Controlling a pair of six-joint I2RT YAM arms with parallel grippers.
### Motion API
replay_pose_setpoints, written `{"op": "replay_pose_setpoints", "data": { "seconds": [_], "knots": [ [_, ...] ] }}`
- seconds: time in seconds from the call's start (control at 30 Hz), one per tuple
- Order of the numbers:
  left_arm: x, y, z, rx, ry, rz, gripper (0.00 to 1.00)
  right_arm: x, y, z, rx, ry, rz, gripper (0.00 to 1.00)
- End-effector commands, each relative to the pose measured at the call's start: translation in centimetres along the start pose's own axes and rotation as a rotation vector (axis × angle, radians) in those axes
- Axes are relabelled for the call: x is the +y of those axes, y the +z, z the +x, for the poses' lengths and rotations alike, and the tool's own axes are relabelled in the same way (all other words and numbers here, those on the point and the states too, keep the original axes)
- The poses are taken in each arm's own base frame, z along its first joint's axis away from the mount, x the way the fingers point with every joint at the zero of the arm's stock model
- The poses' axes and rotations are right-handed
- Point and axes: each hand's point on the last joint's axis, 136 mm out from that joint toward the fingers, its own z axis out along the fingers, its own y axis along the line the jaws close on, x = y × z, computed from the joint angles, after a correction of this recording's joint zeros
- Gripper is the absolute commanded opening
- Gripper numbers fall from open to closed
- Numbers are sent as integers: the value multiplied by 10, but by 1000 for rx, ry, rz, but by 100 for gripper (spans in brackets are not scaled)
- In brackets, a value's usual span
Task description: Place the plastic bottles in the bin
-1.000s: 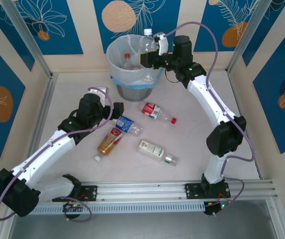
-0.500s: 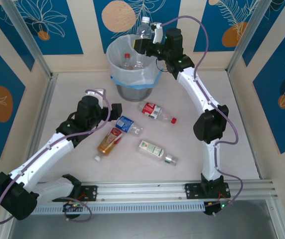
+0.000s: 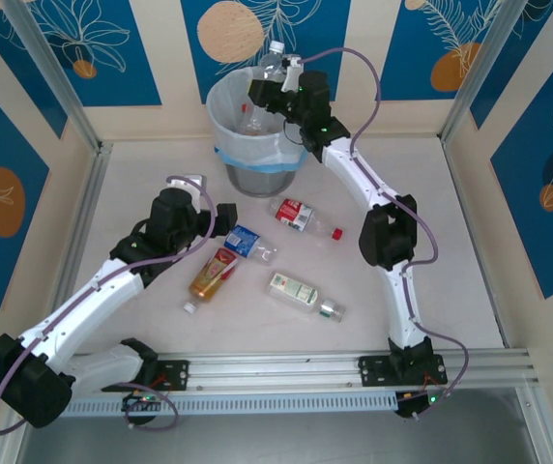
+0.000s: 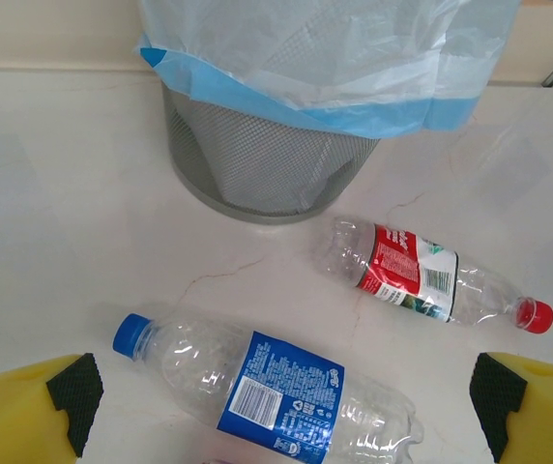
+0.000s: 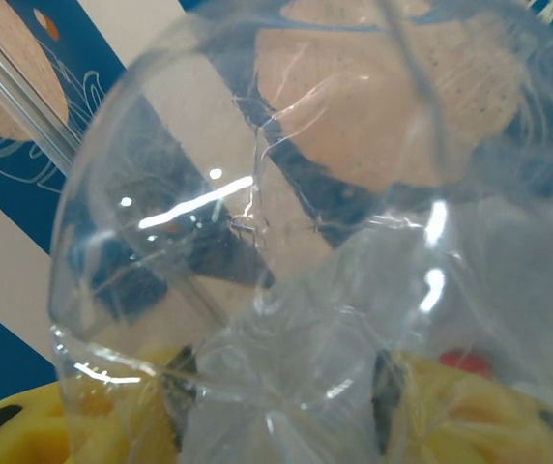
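Clear bottle [image 3: 273,64] clamped in right gripper [image 3: 264,90].

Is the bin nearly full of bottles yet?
One red-capped bottle lies in the bin. The right gripper holds a clear bottle over it. Four lie on the table: red-label, blue-label, gold-red and green-white. The left gripper hovers open over the blue-label.

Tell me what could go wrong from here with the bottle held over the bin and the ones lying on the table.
1. The right fingers hold the clear bottle near the far rim of the bin. Released there, it might hit the rim and drop outside.
2. The left fingers stand open over the blue-label bottle, which lies on its side. It could roll or squirt away as they close, maybe into the gold-label bottle beside it.
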Motion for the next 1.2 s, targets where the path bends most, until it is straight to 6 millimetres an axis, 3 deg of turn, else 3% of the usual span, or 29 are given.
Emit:
{"op": "replay_pose_setpoints", "data": {
  "seconds": [0.0, 0.23, 0.43, 0.83, 1.17],
  "knots": [
    [1, -2, -5, -21, -35, 12, 99, 18, 0, -19, -63, -81, -13, 43],
    [5, -2, -2, -13, -36, -8, 99, 12, 8, 5, 12, -85, -27, 50],
    [7, -1, -3, -19, -38, -24, 99, 14, 13, 22, 79, -121, -34, 62],
    [32, -12, 11, 46, -6, -154, 99, 33, -2, -7, 59, -191, -13, 82],
    [41, -16, 16, 66, -1, -195, 99, 36, -9, -14, 56, -188, 2, 84]
  ]
}}
